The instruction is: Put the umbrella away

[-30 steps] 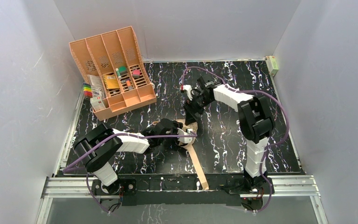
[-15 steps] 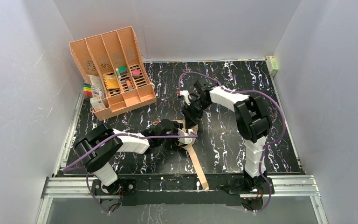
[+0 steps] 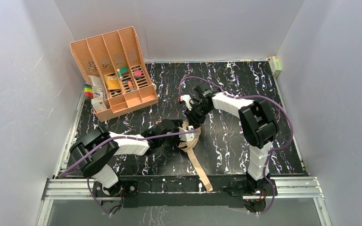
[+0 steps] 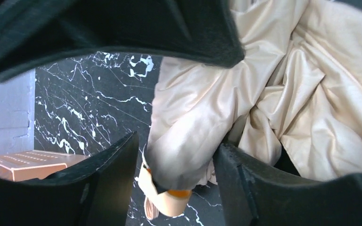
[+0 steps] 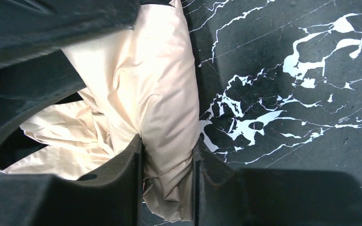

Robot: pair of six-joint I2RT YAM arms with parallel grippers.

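The umbrella (image 3: 192, 139), a bundle of pale peach-beige fabric, lies on the black marbled mat between the two arms. Its long strap (image 3: 200, 167) trails toward the near edge. My left gripper (image 3: 183, 136) comes in from the left. In the left wrist view it (image 4: 176, 143) stands open around the umbrella's (image 4: 287, 94) handle end (image 4: 169, 200), with a gap at the left finger (image 4: 108, 174). My right gripper (image 3: 195, 120) reaches down from the far side. In the right wrist view it (image 5: 167, 143) is shut on a fold of the umbrella's (image 5: 141, 70) fabric.
A rigid orange-peach slotted organizer (image 3: 118, 70) with small items in it stands at the back left, coloured markers (image 3: 88, 91) beside it. A small pale box (image 3: 275, 65) sits at the far right corner. Grey walls close in three sides.
My right gripper has come down toward the umbrella and closed on its fabric. My left gripper has opened its jaws around the handle end.
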